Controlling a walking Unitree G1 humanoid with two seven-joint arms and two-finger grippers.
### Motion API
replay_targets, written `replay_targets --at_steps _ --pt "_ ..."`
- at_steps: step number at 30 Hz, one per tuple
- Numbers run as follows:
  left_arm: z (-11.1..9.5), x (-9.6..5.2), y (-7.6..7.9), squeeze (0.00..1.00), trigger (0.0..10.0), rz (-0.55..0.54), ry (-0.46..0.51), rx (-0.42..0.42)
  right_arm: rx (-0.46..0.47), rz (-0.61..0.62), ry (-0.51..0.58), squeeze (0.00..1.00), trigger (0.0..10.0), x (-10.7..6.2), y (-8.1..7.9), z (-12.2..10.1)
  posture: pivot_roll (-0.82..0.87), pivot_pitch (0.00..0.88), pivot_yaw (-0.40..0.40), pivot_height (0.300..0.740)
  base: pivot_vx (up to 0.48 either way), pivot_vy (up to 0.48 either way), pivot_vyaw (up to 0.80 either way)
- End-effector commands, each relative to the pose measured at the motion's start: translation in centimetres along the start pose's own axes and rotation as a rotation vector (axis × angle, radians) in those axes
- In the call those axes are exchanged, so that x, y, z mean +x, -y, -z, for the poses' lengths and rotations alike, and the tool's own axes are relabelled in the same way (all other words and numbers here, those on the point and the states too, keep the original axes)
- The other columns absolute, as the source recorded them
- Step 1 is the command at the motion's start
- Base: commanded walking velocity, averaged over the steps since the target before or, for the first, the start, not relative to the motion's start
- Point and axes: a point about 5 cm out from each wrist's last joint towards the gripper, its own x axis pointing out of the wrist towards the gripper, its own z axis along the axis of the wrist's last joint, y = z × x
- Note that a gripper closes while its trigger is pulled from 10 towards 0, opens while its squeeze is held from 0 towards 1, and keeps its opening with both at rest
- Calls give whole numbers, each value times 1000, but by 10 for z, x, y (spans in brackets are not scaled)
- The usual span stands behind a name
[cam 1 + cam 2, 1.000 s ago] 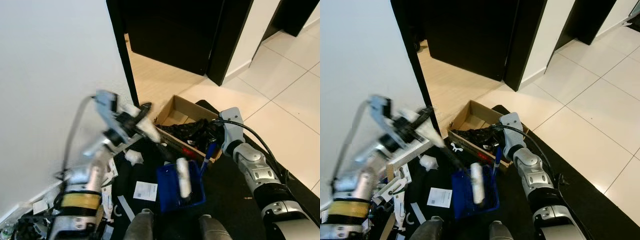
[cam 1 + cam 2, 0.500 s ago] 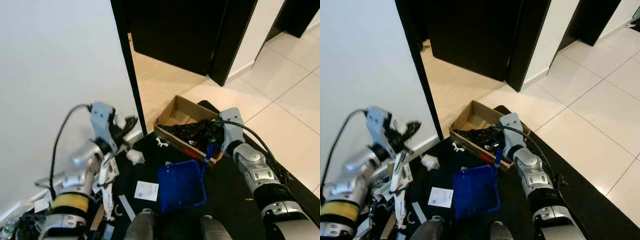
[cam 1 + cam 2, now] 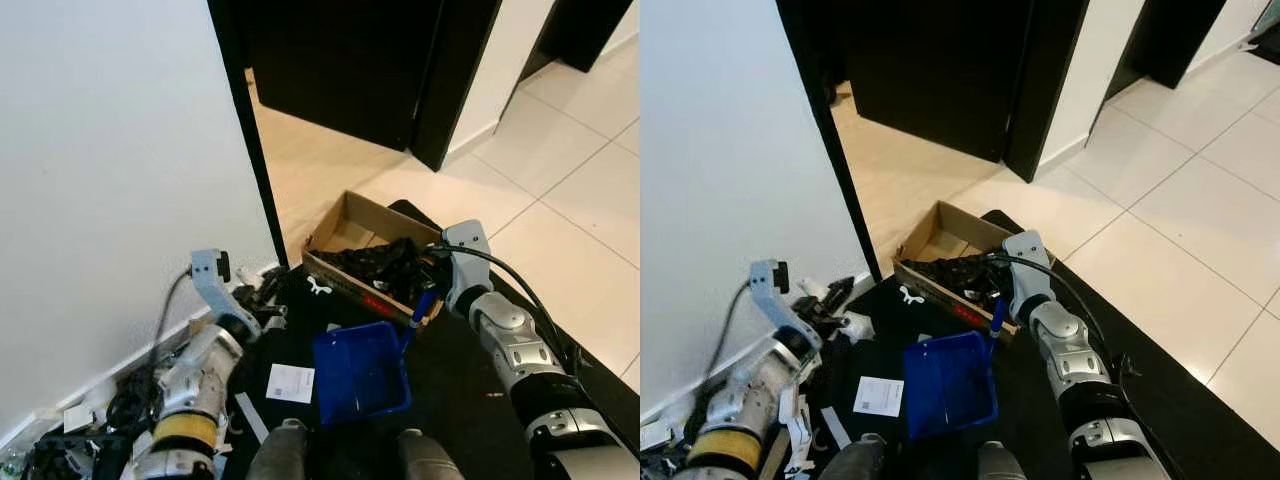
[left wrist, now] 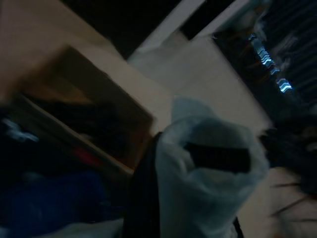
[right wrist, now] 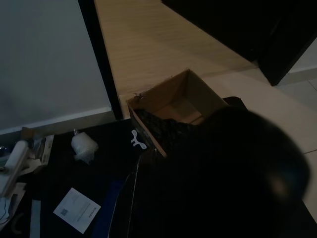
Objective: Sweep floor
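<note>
The blue dustpan (image 3: 362,372) lies open-side up on the black mat (image 3: 450,380), just in front of the cardboard box (image 3: 372,262). Its blue handle (image 3: 418,306) rises against the box's near corner, where the right hand (image 3: 432,280) sits. That hand seems to be steadying the pan by the handle so litter can be pushed into it, though I cannot tell whether its fingers are pressed together or spread.

The left hand (image 3: 268,300) is high, left of the box beside the black door frame (image 3: 245,150). In the left wrist view its dark fingers (image 4: 218,154) are pinching something pale and soft-looking (image 4: 198,188), blurred; it may be the sweeping tool or a scrap.

Litter remains left of the box: a crumpled white wad (image 5: 83,147), a printed paper slip (image 3: 291,382) beside the dustpan, and paper strips and clutter along the white wall (image 3: 110,160).

Behind the box the floor is light wood, running through a dark doorway (image 3: 340,60); to its right lie pale glossy tiles (image 3: 560,200). The sweeping looks unfinished.
</note>
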Motion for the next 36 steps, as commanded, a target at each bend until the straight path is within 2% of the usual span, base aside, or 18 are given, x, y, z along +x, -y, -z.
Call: replay_targets --at_steps 1,3,4,6,7,9,12,17,18,20,21,25,28,29,31,32,33,36 --pt "6 -1 4 0 10000 14 8 -89 -6 -4 -13 0 10000 -1 -2 2 96 197 22 740 0 0 0" --pt "7 3 16 0 10000 69 11 -194 -6 -6 -10 0 10000 1 -2 1 98 195 18 740 0 0 0" --pt "7 3 16 0 10000 69 11 -194 -6 -6 -10 0 10000 1 -2 1 98 195 18 740 0 0 0" --pt "10 6 28 0 10000 119 -24 -252 -7 -7 -8 0 10000 1 -2 0 100 194 16 740 0 0 0" --pt "10 6 28 0 10000 119 -24 -252 -7 -7 -8 0 10000 1 -2 0 100 194 16 740 0 0 0" --pt "13 8 39 0 10000 171 -64 -264 -8 -8 -7 0 10000 1 -2 -1 103 192 17 740 0 0 0" --pt "11 10 41 0 10000 188 -64 -274 -7 -8 -6 0 10000 1 -2 -1 98 191 17 740 0 0 0" --pt "-12 12 68 0 10000 338 -31 -312 -7 -6 -7 0 10000 0 -2 0 102 189 19 740 0 0 0" --pt "-31 14 82 0 10000 425 10 -306 -7 -6 -10 0 10000 0 -1 1 107 186 18 740 0 0 0" --pt "-39 15 86 0 10000 449 29 -301 -7 -6 -10 0 10000 0 -1 1 107 186 18 740 0 0 0" --pt "-53 16 88 0 10000 467 63 -274 -8 -7 -10 0 10000 0 -2 1 111 183 18 740 0 0 0" --pt "-64 17 84 0 10000 455 81 -201 -7 -9 -9 0 10000 1 -3 1 113 178 21 740 0 0 0" --pt "-85 12 64 0 10000 358 64 108 -7 -11 -5 0 10000 2 -4 0 115 176 23 740 0 0 0" --pt "-85 12 64 0 10000 358 64 108 -7 -11 -5 0 10000 2 -4 0 115 176 23 740 0 0 0" --pt "-96 6 51 0 10000 289 43 302 -8 -11 -5 0 10000 1 -4 0 116 177 23 740 0 0 0" --pt "-96 6 51 0 10000 289 43 302 -8 -11 -5 0 10000 1 -4 0 116 177 23 740 0 0 0" --pt "-103 -1 44 0 10000 249 16 445 -9 -11 -8 0 10000 1 -3 2 119 177 21 740 0 0 0" --pt "-103 -6 41 0 10000 226 1 490 -9 -11 -12 0 10000 0 -3 3 120 176 18 740 0 0 0"
